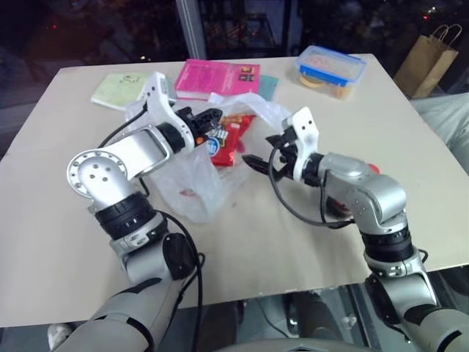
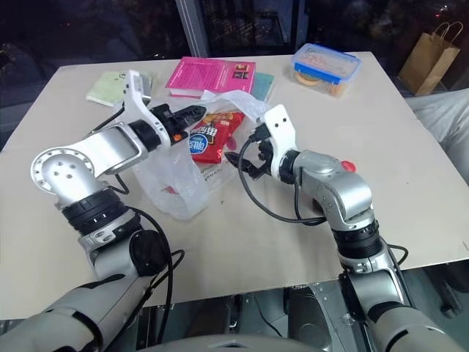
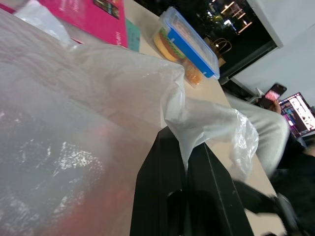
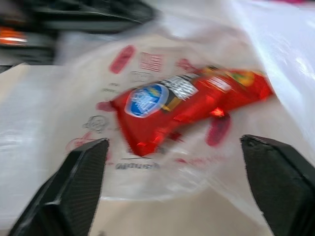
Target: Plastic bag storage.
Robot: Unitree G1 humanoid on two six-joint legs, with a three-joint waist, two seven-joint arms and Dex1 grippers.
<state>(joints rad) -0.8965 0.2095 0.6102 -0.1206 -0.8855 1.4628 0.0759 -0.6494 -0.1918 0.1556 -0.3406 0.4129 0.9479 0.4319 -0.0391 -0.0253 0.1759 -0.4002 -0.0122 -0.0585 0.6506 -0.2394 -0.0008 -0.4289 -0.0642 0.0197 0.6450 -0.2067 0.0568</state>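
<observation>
The plastic bag (image 1: pixel 192 174) lies loose near the table's (image 1: pixel 66 242) middle, not yet stowed. The left gripper (image 3: pixel 186 162) pinches its rim, holding the mouth up. The right gripper (image 2: pixel 240 163) hangs wide and empty before it. The red snack packet (image 4: pixel 184 105) seems inside, though blur leaves doubt.

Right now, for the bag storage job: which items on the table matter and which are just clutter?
In play:
- plastic bag, pinched by the shut left gripper
- red snack packet, lying in the bag's mouth
- right gripper, open beside the packet

Lying about:
- pink book
- pale green cloth
- blue-lidded food box
- brown paper bag off the table
</observation>
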